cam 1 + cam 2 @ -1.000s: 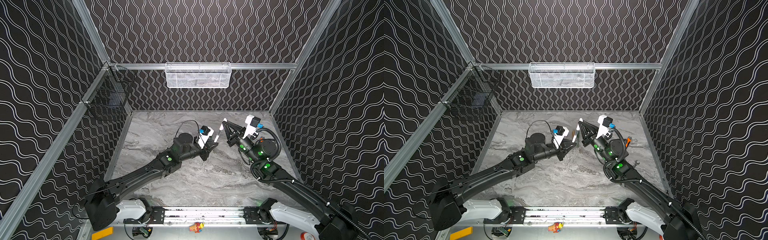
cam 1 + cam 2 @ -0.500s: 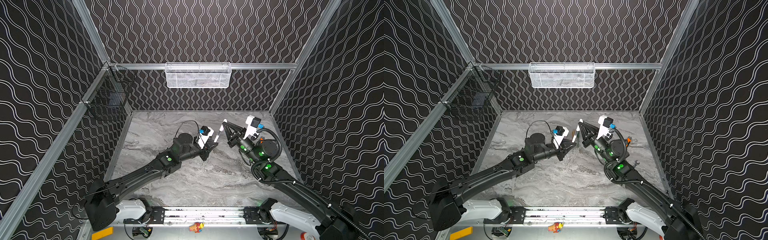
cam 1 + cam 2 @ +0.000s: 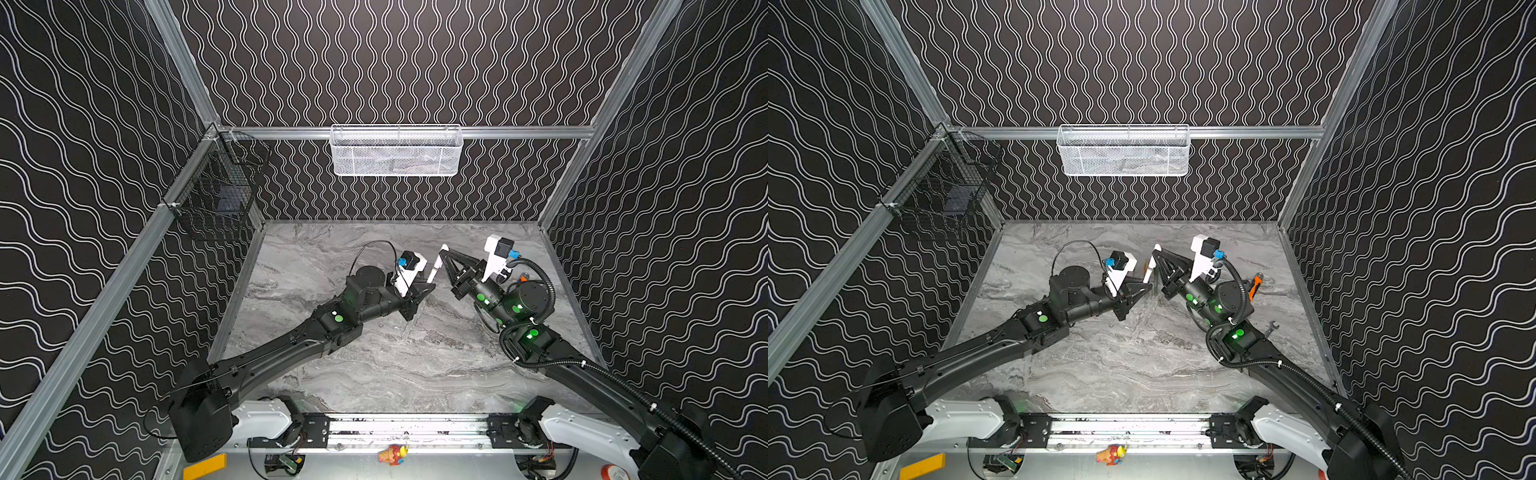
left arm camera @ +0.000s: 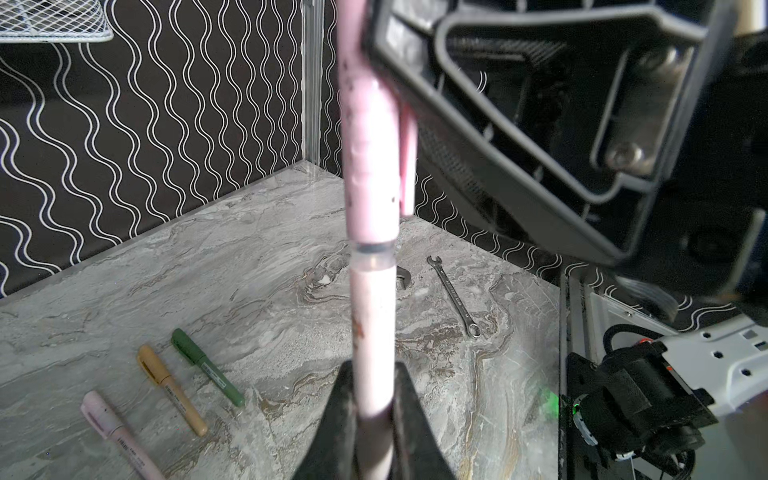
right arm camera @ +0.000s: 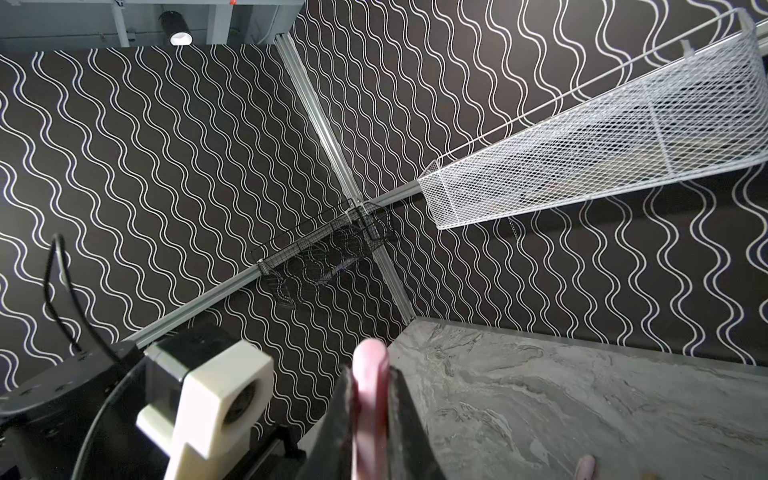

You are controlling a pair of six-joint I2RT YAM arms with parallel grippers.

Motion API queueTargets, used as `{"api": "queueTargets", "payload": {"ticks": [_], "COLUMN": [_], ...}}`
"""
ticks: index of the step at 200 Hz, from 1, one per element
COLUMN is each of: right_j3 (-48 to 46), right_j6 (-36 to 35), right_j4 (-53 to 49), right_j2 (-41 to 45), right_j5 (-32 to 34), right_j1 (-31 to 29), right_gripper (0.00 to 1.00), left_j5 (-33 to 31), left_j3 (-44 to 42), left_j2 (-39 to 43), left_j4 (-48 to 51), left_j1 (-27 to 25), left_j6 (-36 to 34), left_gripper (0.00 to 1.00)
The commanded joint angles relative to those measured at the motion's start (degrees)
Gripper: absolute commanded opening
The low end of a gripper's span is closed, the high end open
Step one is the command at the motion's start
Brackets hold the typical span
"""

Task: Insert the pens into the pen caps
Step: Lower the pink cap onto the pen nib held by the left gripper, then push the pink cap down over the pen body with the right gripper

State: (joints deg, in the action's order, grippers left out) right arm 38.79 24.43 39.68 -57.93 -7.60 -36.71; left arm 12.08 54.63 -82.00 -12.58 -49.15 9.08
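**As the last pink pen meets its cap, keep the push straight**

Since the pink pen (image 4: pixel 372 324) and the pink cap (image 4: pixel 368 158) stand end to end in one line, held in the air above the marble tabletop (image 4: pixel 291 232) between the two arms, the step in hand looks like the final push. A grey band (image 4: pixel 371 249) shows at the joint, so I judge the cap not quite seated. The left gripper (image 4: pixel 372 370) is clamped on the pen's barrel. The right gripper (image 5: pixel 370 376) is clamped on the cap, whose rounded end pokes out past its jaws. To do this well, drive the two together along the pen's own axis, with no bending, until the band disappears. Then release with one gripper only, so the pen does not drop.

Four pens are in view: the one in the grippers and three side by side on the tabletop, a pale pink pen (image 4: pixel 120 436), a tan-gold pen (image 4: pixel 170 388) and a dark green pen (image 4: pixel 208 368). Each of those three appears to wear its matching cap, which makes four caps. One spanner (image 4: pixel 453 301) lies in plain sight. What may be a second peeks from behind the held pen, too hidden to be sure.
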Motion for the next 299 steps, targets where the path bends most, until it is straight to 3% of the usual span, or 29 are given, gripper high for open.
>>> {"api": "queueTargets", "payload": {"ticks": [1, 40, 76, 141, 173, 242, 299], "right_j3": [-0.9, 0.5, 5.0, 16.3, 18.0, 19.8, 16.9], "right_j6": [-0.9, -2.9, -4.1, -4.5, -4.5, -2.0, -3.4], "right_j4": [-2.8, -8.8, -16.6, -30.5, -32.3, -32.8, -32.5], "right_j2": [0.8, 2.6, 3.3, -1.6, -2.2, -3.2, -3.3], "right_j5": [-1.8, -1.7, 2.4, 2.9, 0.8, -7.9, -10.8], "right_j1": [-0.3, -0.4, -0.3, -0.3, -0.2, -0.2, -0.3], "right_gripper": [0.16, 0.29, 0.40, 0.43, 0.39, 0.12, 0.07], "left_j5": [-1.1, -3.5, -4.5, -3.3, -3.2, -2.6, -4.2], "left_j3": [0.1, 1.0, 1.0, 0.3, 0.0, -4.0, -1.5], "left_j2": [0.3, -0.6, -1.2, -0.8, -0.3, 1.4, 2.7], "left_j4": [-2.4, -0.6, -0.3, -1.7, -2.1, -9.5, -4.7], "left_j1": [-0.1, 0.0, 0.0, 0.0, -0.1, 0.0, 0.2], "left_j6": [-0.2, -1.3, -2.4, -2.8, -2.9, -5.2, -4.8], "left_gripper": [0.00, 0.00, 0.00, 0.00, 0.00, 0.00, 0.00]}}
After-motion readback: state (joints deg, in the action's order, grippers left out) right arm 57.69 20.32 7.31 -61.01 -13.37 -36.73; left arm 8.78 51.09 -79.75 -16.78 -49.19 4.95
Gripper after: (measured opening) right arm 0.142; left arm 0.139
